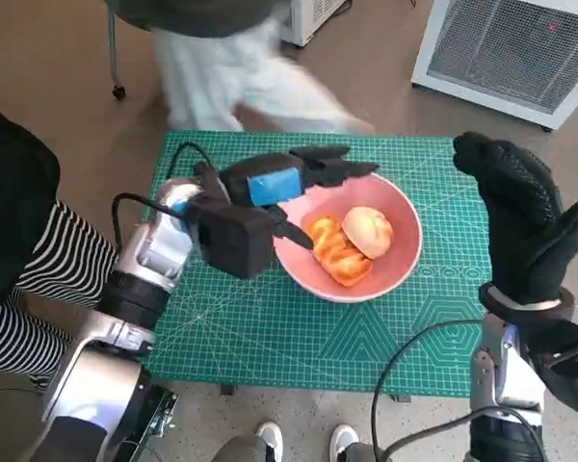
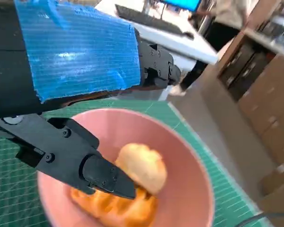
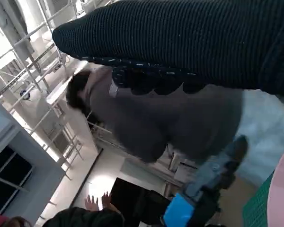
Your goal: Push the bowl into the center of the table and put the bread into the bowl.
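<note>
Pink bowl [image 1: 401, 252] near mid-surface on the green mat [image 1: 270, 327], holding two breads: round bun [image 1: 368, 231], orange twist [image 1: 333, 252] touching it. Left hand [image 1: 299, 178] over the bowl's rim, fingers spread, holding nothing. Right hand [image 1: 520, 217] raised beside the bowl (fingers apart, empty).
</note>
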You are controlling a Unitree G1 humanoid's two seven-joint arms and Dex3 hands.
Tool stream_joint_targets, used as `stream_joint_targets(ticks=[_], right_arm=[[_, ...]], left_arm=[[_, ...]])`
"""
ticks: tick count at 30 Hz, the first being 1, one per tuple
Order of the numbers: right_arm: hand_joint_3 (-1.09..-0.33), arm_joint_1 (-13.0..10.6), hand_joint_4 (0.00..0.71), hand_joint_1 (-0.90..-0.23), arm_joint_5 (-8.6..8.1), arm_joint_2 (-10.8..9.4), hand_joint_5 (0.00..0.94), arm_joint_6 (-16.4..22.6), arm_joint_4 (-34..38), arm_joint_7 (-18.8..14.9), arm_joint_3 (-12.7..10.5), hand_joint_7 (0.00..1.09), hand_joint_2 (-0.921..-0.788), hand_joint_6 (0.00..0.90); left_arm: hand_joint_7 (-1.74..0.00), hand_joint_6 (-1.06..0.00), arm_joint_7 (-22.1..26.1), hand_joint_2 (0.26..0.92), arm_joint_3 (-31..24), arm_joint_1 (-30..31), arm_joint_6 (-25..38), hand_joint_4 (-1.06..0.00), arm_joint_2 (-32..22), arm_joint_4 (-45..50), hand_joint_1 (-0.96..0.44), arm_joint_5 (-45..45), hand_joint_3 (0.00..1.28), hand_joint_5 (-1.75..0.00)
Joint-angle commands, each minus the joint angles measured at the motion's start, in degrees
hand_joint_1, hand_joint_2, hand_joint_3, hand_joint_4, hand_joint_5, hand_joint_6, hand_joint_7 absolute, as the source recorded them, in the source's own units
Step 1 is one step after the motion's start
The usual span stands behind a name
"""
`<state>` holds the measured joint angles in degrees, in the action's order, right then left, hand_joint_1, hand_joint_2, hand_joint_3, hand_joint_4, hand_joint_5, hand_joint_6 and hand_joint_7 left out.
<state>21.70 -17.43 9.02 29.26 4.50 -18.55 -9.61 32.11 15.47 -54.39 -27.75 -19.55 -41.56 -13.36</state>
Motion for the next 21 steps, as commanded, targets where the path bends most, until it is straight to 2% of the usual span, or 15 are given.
stream_joint_targets(ticks=[1, 6, 12, 15, 21], right_arm=[[-0.774, 0.02, 0.187, -0.707, 1.33, 0.13, 0.001, -1.15, -0.19, 0.78, 0.35, 0.47, -0.921, 0.072], [-0.78, 1.55, 0.189, -0.706, 1.62, 0.58, 0.002, -1.61, -0.64, 1.07, 0.43, 0.47, -0.921, 0.072], [-0.793, 3.76, 0.19, -0.694, 1.92, 1.1, 0.002, -1.95, -0.21, 1.1, 0.13, 0.47, -0.921, 0.073], [-0.794, 5.03, 0.193, -0.69, 2.27, 1.31, 0.003, -1.97, 0.24, 1.16, 0.02, 0.47, -0.921, 0.069], [-0.8, 7.07, 0.194, -0.68, 2.73, 1.46, 0.003, -2.16, 1.43, 1.42, -0.06, 0.46, -0.921, 0.066]], left_arm=[[0.0, -0.11, 2.94, 0.892, -3.04, 0.7, -1.48, 0.0, 0.64, -0.49, -0.64, 5.5, 0.03, 0.0], [-0.02, -0.15, 7.6, 0.916, -11.36, 3.07, -3.79, -0.05, 4.45, 0.32, -0.72, 20.42, 0.1, -0.02], [-0.04, -0.2, 10.24, 0.92, -18.5, 5.59, -4.43, -0.1, 11.07, 3.16, -0.76, 34.1, 0.32, -0.03], [-0.05, -0.21, 8.66, 0.921, -20.31, 7.73, -3.55, -0.1, 15.08, 8.39, -0.73, 39.06, 0.45, -0.02], [-0.06, -0.19, 4.7, 0.921, -22.47, 10.76, -4.16, -0.07, 19.12, 13.26, -0.71, 41.17, 0.53, 0.0]])
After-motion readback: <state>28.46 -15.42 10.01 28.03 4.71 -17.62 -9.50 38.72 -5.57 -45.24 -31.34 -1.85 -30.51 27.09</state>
